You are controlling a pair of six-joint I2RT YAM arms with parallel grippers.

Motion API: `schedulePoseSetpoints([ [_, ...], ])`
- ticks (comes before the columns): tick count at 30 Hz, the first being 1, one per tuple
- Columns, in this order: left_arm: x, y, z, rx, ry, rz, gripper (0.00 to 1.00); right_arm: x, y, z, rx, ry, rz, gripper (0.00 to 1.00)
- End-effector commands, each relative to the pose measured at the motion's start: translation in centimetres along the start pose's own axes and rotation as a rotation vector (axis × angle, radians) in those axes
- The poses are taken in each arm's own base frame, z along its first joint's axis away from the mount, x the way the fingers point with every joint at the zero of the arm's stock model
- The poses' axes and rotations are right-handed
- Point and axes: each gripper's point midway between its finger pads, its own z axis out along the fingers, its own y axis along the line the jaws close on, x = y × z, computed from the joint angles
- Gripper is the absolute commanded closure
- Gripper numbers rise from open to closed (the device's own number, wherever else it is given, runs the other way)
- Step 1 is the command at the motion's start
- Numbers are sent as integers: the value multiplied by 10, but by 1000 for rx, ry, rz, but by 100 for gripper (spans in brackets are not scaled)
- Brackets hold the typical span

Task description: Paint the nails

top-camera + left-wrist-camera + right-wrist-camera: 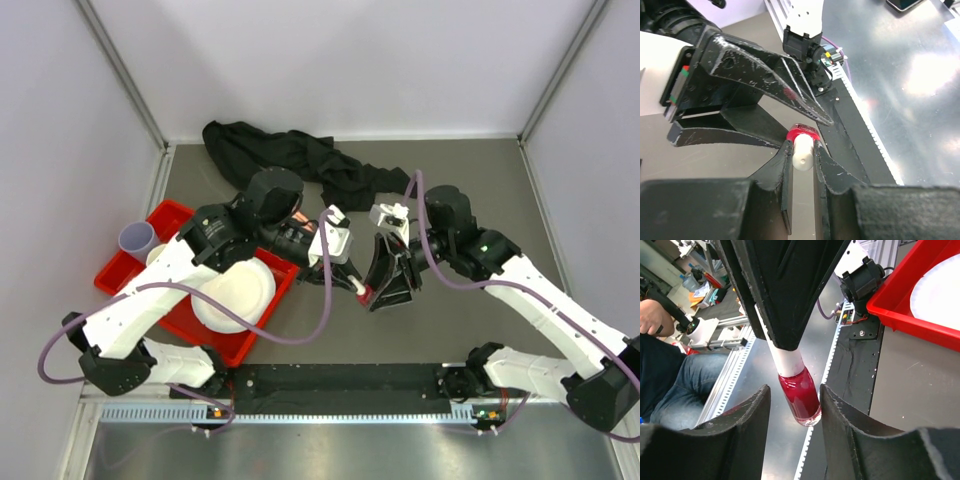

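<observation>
Your left claw (pixel 802 146) is clamped on the bottle's (pixel 800 396) white cap (pixel 802 155). The right claw (pixel 795 390) straddles the red glass, with a sliver of gap on one side. Nails? Can't spot them. There's only the black sleeve (pixel 290 155) bunched at the far side, behind both claws, nearer your left one.

Plate (pixel 245 290) lies in tray (pixel 172 213) left of bottle (pixel 358 288); cloth (pixel 290 150) lies behind.
</observation>
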Motion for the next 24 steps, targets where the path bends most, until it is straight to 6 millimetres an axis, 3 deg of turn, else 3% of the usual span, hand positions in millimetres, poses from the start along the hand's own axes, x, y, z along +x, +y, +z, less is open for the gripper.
schedulePoseSetpoints([
  [1, -11, -5, -3, 36, -30, 35, 100, -15, 14, 2, -53, -6, -102, 58],
  [14, -13, 3, -2, 9, -35, 56, 100, -15, 15, 5, -71, 8, -79, 69],
  [16, -14, 4, -2, 4, -37, 64, 100, -16, 16, 5, -71, 8, -81, 80],
  [18, -13, 11, -4, -29, -32, 49, 100, -16, 17, 5, -76, 9, -112, 100],
  [19, -14, 15, -4, -54, -35, 42, 100, -16, 14, 5, -53, 8, -118, 100],
  [20, -22, 29, -8, -120, -57, 61, 97, -16, 12, 6, -34, 7, -122, 100],
  [22, -25, 46, -19, -253, -77, -1, 78, -19, 2, 4, 58, -12, -152, 100],
  [23, -36, 60, -31, -326, -125, 14, 55, -20, -2, 3, 95, -19, -166, 100],
  [24, -37, 58, -42, -376, -152, -25, 47, -21, -2, 0, 133, -32, -193, 100],
])
